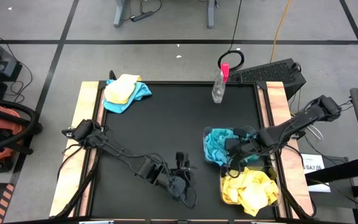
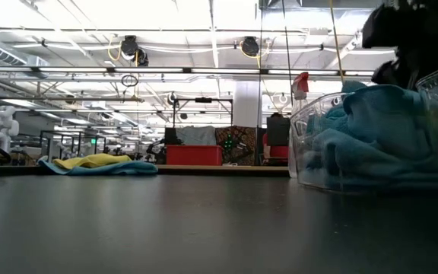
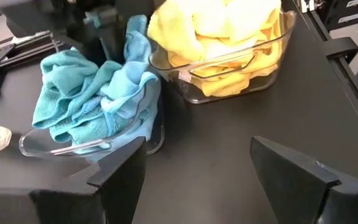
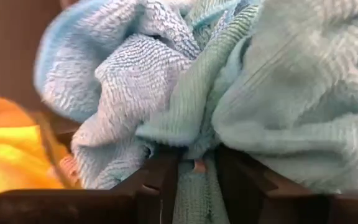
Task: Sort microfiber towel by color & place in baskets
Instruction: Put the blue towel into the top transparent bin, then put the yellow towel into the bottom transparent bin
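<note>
Towels (image 1: pixel 219 147) of blue colour fill the upper basket (image 1: pixel 248 132) at the right side of the high view; I see the right gripper (image 1: pixel 234 151) lowered into this pile, and its wrist view shows the two dark fingers (image 4: pixel 157 186) standing narrow with a strip of blue towel (image 4: pixel 191 193) pinched between them; the same basket stands at the right of the low view, clear-walled, with the blue cloth heaped above its rim. Just below it in the high view sits the second basket (image 1: pixel 225 198), full of yellow towels (image 1: pixel 248 190); the two tubs are just beside each other, and in the left wrist view I cannot tell if they touch. At the upper left of the black table (image 1: pixel 166 118) one yellow towel (image 1: pixel 120 89) lies on one blue towel (image 1: pixel 135 96), outside any basket. A spray bottle (image 1: pixel 219 84) with pink top stands upright at the top edge of the table, right of centre. The left gripper (image 1: pixel 178 180) waits at the lower centre of the high view, above bare table, its jaws wide and holding nothing; its camera looks toward both baskets.
</note>
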Robot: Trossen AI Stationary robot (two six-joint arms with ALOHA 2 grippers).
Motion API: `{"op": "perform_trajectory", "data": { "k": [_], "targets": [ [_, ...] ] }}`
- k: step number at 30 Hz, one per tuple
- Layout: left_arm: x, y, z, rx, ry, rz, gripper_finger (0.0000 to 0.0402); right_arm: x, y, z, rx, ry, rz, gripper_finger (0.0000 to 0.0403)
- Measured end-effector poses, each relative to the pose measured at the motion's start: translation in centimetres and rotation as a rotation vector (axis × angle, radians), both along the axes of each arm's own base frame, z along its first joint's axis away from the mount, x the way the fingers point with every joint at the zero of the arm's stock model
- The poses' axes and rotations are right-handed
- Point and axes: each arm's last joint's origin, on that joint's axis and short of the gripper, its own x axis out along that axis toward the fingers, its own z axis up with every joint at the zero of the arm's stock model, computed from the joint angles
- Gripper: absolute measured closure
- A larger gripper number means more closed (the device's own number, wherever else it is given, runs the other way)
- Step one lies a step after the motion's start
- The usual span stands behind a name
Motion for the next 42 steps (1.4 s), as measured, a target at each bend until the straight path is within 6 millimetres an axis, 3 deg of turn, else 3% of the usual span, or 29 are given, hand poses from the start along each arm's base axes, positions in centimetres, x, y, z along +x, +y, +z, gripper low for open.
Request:
{"op": "perform_trajectory", "data": {
  "k": [14, 25, 31, 37, 42],
  "targets": [
    [-0.1, 0.8, -0.4, 0.029, 0.054, 0.015, 0.011, -2.0, -0.8, 4.9, 0.07, -0.117, 0.058, 0.0302],
    [0.2, 4.4, -1.3, 0.188, 0.157, 0.144, 0.011, -3.8, -1.4, 8.6, 0.1, -0.361, 0.156, 0.0302],
    [1.4, 10.3, -3.2, 0.231, 0.236, 0.246, 0.011, -4.7, -1.4, 10.3, 0.097, -0.53, 0.228, 0.0302],
    [1.4, 18.3, -5.2, 0.248, 0.36, 0.402, 0.011, -5.2, -1.0, 10.5, 0.108, -0.541, 0.268, 0.0302],
    [0.5, 25.2, -5.4, 0.214, 0.411, 0.529, 0.011, -5.5, -0.5, 10.3, 0.12, -0.518, 0.294, 0.0302]
  ]
}}
